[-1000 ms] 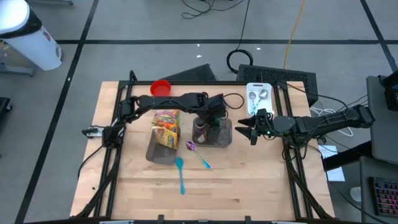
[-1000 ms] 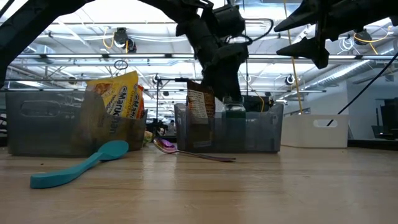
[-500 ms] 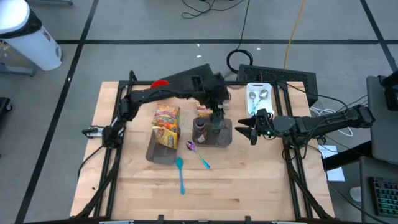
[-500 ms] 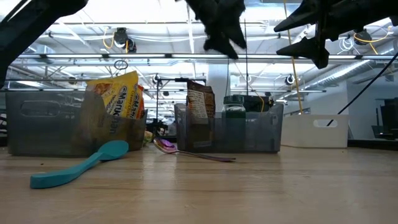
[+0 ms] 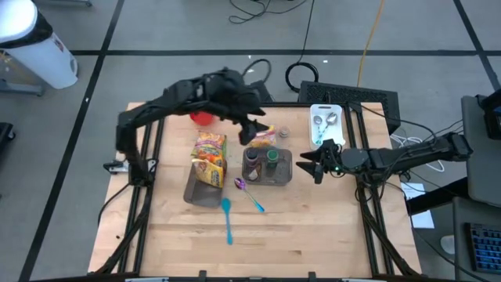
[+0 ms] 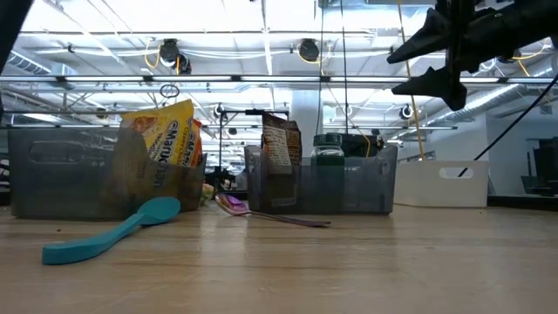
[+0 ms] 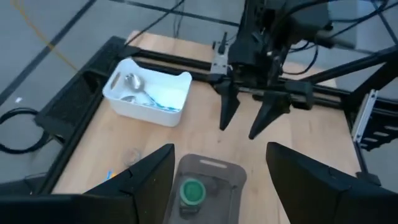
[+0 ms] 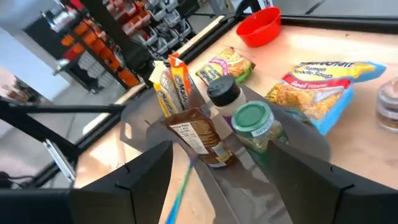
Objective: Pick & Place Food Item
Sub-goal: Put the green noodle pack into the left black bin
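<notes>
A jar with a green lid (image 5: pixel 272 157) stands upright in a clear grey bin (image 5: pixel 286 175), beside a black-lidded jar (image 8: pixel 222 93) and a brown packet (image 5: pixel 250 161). A second bin (image 5: pixel 200 193) to its left holds a yellow noodle packet (image 5: pixel 210 155). A ramen packet (image 5: pixel 263 138) lies flat on the table behind the first bin. My left gripper (image 5: pixel 255 130) hangs open high above that bin's far-left side, with nothing between its fingers (image 7: pixel 149 180). My right gripper (image 5: pixel 314 163) stands open, in the air just right of the bin.
A red bowl (image 5: pixel 202 117) sits at the far left. A white tray (image 5: pixel 325 122) with spoons stands at the far right. A teal spoon (image 5: pixel 227 220) and a purple spoon (image 5: pixel 250 195) lie in front of the bins. Bare wood fills the table's near half.
My left gripper has risen out of the right-hand bin, away from the green-lidded jar, up and toward the table's far left, tipping to a flatter angle. It has left the low view. The jar stays upright in the bin.
</notes>
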{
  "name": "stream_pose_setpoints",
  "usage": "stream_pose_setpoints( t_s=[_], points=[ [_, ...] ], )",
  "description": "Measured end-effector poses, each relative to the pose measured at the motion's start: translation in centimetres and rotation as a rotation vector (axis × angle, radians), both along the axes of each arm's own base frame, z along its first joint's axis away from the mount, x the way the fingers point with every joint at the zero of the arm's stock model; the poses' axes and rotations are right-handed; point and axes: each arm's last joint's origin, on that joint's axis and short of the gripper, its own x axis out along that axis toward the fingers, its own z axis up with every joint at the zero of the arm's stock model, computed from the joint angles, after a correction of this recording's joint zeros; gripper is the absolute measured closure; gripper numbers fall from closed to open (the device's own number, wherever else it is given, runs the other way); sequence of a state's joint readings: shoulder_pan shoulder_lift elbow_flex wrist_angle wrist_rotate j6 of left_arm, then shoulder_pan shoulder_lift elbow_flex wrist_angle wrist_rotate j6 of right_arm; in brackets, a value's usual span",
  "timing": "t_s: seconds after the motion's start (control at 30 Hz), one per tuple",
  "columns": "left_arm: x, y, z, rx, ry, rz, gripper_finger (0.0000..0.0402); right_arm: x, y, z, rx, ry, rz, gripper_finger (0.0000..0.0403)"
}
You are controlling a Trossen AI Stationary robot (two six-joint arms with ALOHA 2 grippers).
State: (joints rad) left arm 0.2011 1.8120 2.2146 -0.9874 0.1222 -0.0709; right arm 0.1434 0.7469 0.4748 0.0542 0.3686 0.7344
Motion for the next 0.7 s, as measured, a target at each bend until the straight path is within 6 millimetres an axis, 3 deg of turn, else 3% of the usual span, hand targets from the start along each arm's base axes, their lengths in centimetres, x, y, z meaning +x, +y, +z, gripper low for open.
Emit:
stream_pose_setpoints(
  t_s=[0.1,0.2,0.5,0.7],
  points=[
    [-1.5,-0.9,0.2,0.0,0.0,0.029,0.0144,0.1,0.0,-0.2,0.011,-0.046,0.004,0.0149],
    [-2.3,-1.9,-1.2,-0.028,-0.001,0.036,0.0144,0.1,0.0,-0.3,-0.008,-0.108,0.012,0.0149],
    [-5.2,-4.6,-7.9,-0.21,-0.216,0.067,0.0144,0.1,-0.1,0.0,-0.053,-0.252,0.011,0.0149],
    [-8.2,-5.9,-11.6,-0.312,-0.358,0.11,0.0144,0.0,-0.1,-0.2,-0.039,-0.259,0.004,0.0149]
  ],
)
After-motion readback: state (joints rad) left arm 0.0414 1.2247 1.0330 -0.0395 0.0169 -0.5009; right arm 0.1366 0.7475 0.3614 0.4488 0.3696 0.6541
